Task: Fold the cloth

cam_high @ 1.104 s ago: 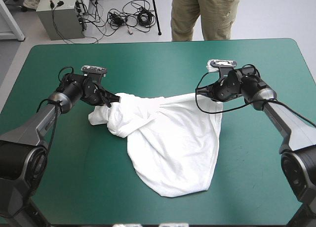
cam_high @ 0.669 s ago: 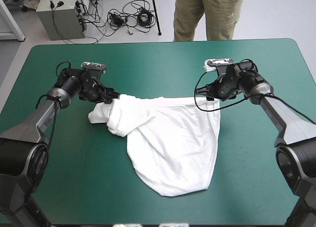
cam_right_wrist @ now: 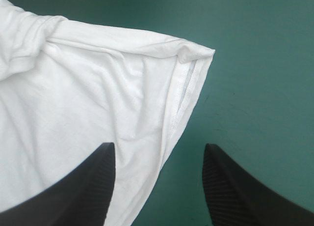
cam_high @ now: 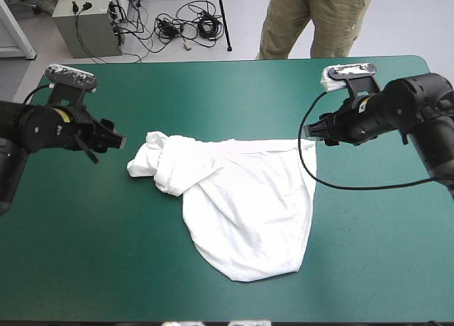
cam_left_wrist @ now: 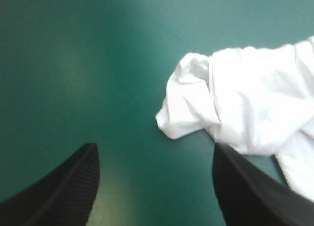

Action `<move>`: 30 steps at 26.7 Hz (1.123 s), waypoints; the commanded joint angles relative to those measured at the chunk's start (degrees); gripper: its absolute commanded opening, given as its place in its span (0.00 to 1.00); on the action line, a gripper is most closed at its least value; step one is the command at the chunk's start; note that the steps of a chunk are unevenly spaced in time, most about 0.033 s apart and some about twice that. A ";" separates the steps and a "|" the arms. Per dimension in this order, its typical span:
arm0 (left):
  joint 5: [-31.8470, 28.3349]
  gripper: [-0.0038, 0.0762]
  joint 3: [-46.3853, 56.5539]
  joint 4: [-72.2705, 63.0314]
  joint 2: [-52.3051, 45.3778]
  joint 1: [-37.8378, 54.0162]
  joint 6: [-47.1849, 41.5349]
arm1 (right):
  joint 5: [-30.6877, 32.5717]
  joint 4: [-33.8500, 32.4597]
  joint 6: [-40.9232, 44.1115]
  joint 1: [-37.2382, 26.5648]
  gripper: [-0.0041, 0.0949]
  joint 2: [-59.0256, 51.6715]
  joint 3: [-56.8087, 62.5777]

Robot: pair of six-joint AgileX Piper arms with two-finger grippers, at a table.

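high, T-shirt (cam_high: 245, 205): lies on the teal-green table (cam_high: 213, 92), around the middle, half spread. One straight edge runs along its far side. A rounded lobe reaches toward the near edge.
high, bunch: crumpled lump at the cloth's left end, the rest is flatter with long creases.
high, left gripper (cam_high: 113, 139): beside the bunch on the table's left side, apart from it, with bare cover between.
high, right gripper (cam_high: 312, 131): just beside the cloth's far-right corner. Contact can't be judged from this angle.
left wrist, left gripper (cam_left_wrist: 154, 152): black fingers spread wide, bases toward the corners, nothing pinched (only teal-green cover shows between them).
left wrist, T-shirt (cam_left_wrist: 245, 98): the bunched end sits ahead of the gripper, off toward one finger. It is folded over itself and rests on the cover.
right wrist, right gripper (cam_right_wrist: 159, 146): fingers spread, holding nothing.
right wrist, T-shirt (cam_right_wrist: 98, 88): the corner lies ahead of the gripper and the stitched side edge runs back into the gap between the fingers. One finger is over white cloth, the other over bare cover.
right wrist, corner: slightly curled, with a small fold at the tip.
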 commanded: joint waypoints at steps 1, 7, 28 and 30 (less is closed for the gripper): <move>-1.38 0.64 5.37 -0.15 -6.79 -0.03 -0.77 | 0.18 0.69 -0.08 -0.19 0.56 -4.87 -1.98; -2.31 0.64 11.40 -6.95 -6.67 -0.03 -0.57 | 0.18 0.72 0.12 -0.19 0.56 -4.95 -1.98; -2.46 0.56 13.67 6.27 -5.76 -9.11 -9.55 | 0.18 0.72 0.36 -0.19 0.49 -2.59 -1.98; -3.24 0.56 13.55 8.64 -3.99 -8.50 -9.93 | 0.18 0.72 0.36 -0.19 0.49 -2.59 -1.98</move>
